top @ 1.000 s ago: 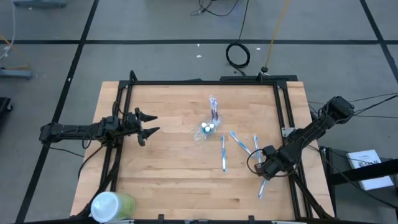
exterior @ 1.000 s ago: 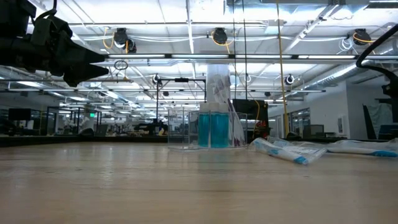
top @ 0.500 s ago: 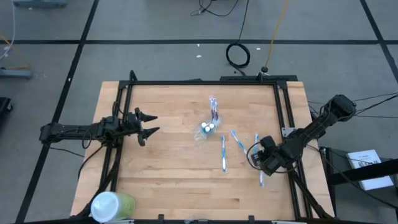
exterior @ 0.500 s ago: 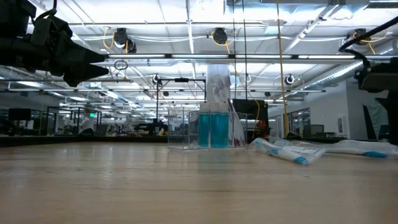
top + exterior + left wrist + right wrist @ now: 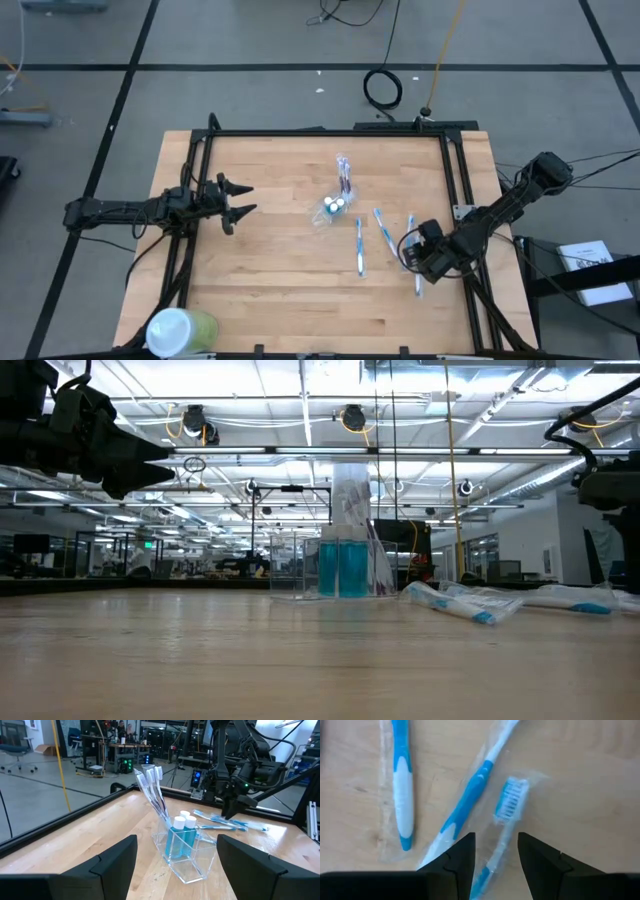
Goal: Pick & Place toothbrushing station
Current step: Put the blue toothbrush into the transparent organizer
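Now, my right pincer (image 5: 412,259): partly open, holding nothing, poised over a wrapped toothbrush (image 5: 502,827) near the table's (image 5: 270,290) right side.
Left pincer (image 5: 238,201): wide open, empty, waiting at the left edge.
Station: clear plastic cup (image 5: 182,855) mid-table, with toothbrushes upright and three white-capped teal tubes (image 5: 181,836) inside; four more brushes lie flat between it and me.
Risk: the crinkly film is slick; I may pinch wrapper only, and the slim handle slides out.
Risk: neighbouring brush (image 5: 470,792) lies close; my fingers could nudge it.
Shapes: thin, flat, smooth handles on bare wood.
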Available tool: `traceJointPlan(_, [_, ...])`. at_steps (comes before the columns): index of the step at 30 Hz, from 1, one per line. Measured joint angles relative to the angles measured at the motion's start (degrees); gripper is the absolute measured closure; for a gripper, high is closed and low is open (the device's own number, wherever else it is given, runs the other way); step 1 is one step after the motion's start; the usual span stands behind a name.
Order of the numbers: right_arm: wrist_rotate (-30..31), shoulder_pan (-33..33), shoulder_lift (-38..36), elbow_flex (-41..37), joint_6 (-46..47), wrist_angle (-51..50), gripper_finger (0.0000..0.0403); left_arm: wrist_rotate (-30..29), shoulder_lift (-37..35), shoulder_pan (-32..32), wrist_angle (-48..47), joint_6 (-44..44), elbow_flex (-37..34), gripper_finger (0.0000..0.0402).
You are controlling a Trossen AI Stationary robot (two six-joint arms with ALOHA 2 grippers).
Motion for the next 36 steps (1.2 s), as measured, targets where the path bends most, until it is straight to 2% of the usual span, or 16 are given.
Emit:
traceJointPlan(16, [3.33,-2.74,-0.22,-5.55,0.09,6.07,0.0261,0.01,-0.02,-0.01,0.00,0.00,0.00,0.0119])
traceJointPlan(26, [10.86,-2.81,-0.09,-5.70,-0.11,7.14,0.0261,0.02,-0.02,0.00,-0.02,0.00,0.00,0.0119])
traceJointPlan(36, [11.05,-2.85,-0.05,-5.70,-0.54,6.81,0.0270,0.02,-0.01,-0.01,0.00,0.00,0.00,0.0119])
